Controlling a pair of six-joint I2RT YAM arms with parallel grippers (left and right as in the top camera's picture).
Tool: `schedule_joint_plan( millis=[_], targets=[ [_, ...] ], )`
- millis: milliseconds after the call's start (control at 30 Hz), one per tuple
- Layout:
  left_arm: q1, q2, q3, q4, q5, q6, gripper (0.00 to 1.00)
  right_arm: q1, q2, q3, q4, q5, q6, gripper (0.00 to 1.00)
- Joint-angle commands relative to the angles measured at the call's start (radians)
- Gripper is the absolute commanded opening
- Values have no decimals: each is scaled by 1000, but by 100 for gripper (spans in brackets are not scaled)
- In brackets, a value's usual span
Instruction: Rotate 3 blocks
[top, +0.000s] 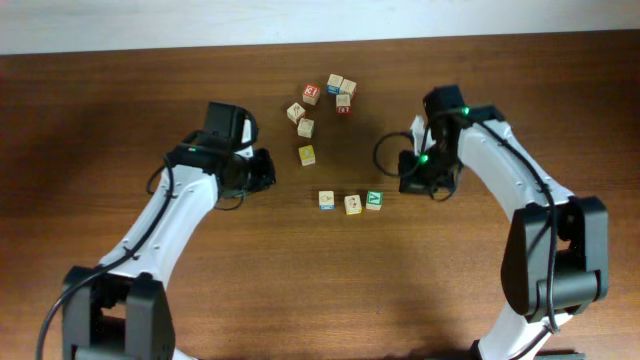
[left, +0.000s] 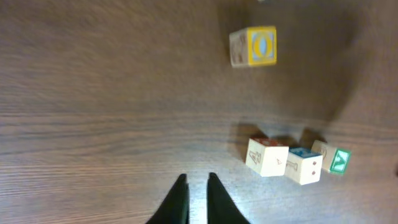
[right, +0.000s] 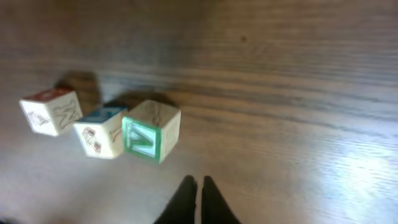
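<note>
Three blocks (top: 352, 204) are laid in one row, toward the robot and to the right of the single yellow-faced cube (top: 307, 155). The row is found between two grippers, nearer the right gripper (right: 199, 185). This one and the left gripper (left: 196, 186), left of that cube, are both closed narrowly; nothing is held.

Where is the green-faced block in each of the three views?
Overhead: green block, near centre, rightmost of three.
Left wrist: green block, lower right, again rightmost.
Right wrist: green block, left of centre, again rightmost.
Shared landmark: middle block beside it.
</note>
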Motion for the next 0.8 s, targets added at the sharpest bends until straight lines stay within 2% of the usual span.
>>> schedule_joint_plan(
  millis=[0,200,333,767],
  targets=[
    [-54,75,-9,29,32,-8,8,1,-13,-66,71,-48,87,4],
    [-92,148,-8,60,44,0,3,1,-12,-141,169,-45,202,4],
    [-94,151,-8,77,42,1,0,1,-12,-153,187,-45,204,5],
    [-166,154,-9,103,33,-30,0,53,-12,-165,238,-33,202,4]
  ],
)
